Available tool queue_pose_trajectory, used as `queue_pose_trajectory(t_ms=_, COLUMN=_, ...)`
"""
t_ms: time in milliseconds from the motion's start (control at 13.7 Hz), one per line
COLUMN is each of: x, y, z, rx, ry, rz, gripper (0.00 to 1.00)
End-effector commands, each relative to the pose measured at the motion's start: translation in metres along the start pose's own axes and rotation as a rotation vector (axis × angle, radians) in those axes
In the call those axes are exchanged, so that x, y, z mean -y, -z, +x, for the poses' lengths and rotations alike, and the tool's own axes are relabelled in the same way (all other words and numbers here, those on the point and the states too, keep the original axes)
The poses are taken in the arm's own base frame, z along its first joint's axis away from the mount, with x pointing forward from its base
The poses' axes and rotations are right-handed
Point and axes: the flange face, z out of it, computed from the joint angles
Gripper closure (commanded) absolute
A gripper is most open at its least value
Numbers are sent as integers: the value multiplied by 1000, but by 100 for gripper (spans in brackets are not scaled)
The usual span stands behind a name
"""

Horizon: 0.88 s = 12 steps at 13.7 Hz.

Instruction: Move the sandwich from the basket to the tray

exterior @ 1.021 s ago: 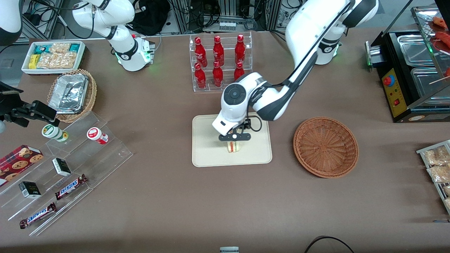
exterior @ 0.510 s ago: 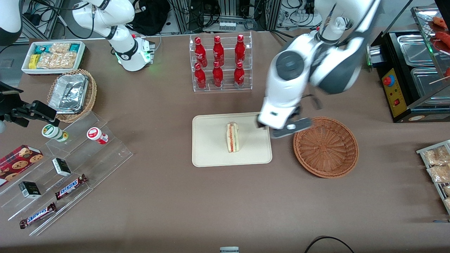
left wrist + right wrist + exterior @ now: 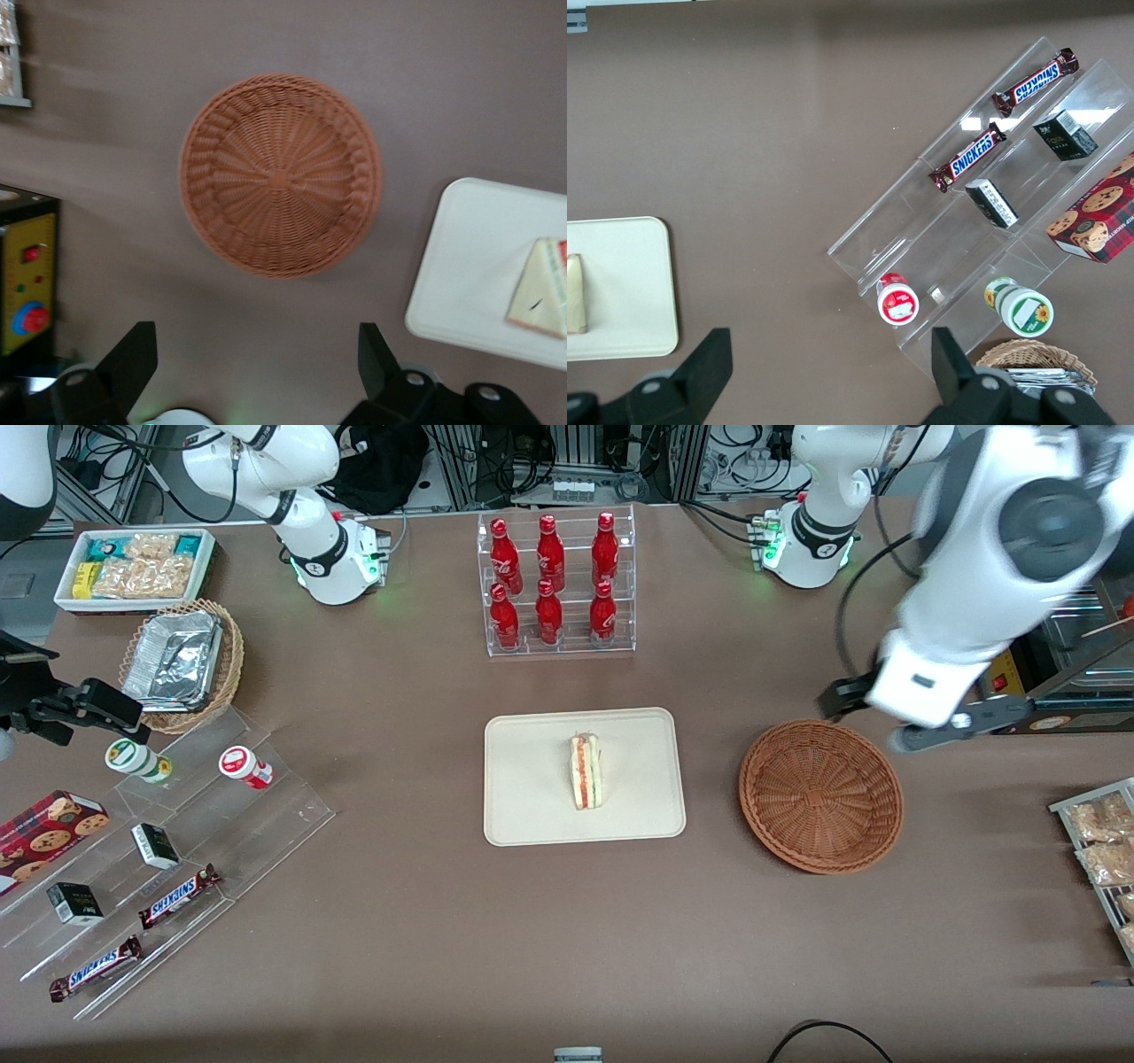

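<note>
The sandwich (image 3: 586, 771) lies on the tray (image 3: 532, 797), near its middle: a triangular wedge of pale, soft-looking bread, its cut edge showing a red-orange stripe and a green one; in the left wrist view the sandwich (image 3: 542, 288) shows a smooth cream face with a thin crust line; the tray is a flat cream-beige rectangle with rounded corners and a low rim, matte and plain, resting on the brown counter (image 3: 425, 921); the basket (image 3: 821, 794) sits beside the tray toward the working arm's end of the counter, apart from it, a round shallow bowl of reddish-brown wicker with spokes fanning from its centre and a braided rim, nothing in it; the gripper (image 3: 921, 724) hangs in the air above the counter, just past the basket's rim and farther from the front camera than the basket, well apart from the tray; its two dark fingers (image 3: 133, 359) stand wide apart with nothing between them; farther from the front camera than the tray stands a clear tiered rack (image 3: 558, 584) of glossy red bottles.
</note>
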Motion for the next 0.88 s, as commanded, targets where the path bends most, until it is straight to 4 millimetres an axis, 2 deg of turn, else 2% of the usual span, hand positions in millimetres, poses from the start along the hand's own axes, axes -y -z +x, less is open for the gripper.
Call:
queue_pose_trajectory(t_ms=0, x=34, y=11, z=-14, rx=24, ry=-91, rz=-2, gripper=0)
queue_pose_trajectory(t_ms=510, x=84, y=29, z=-24, rx=23, ry=-202, rz=-23, gripper=0)
queue_pose_trajectory(t_ms=802, x=104, y=36, z=-18, rx=1, ry=-178, rz=-35, gripper=0)
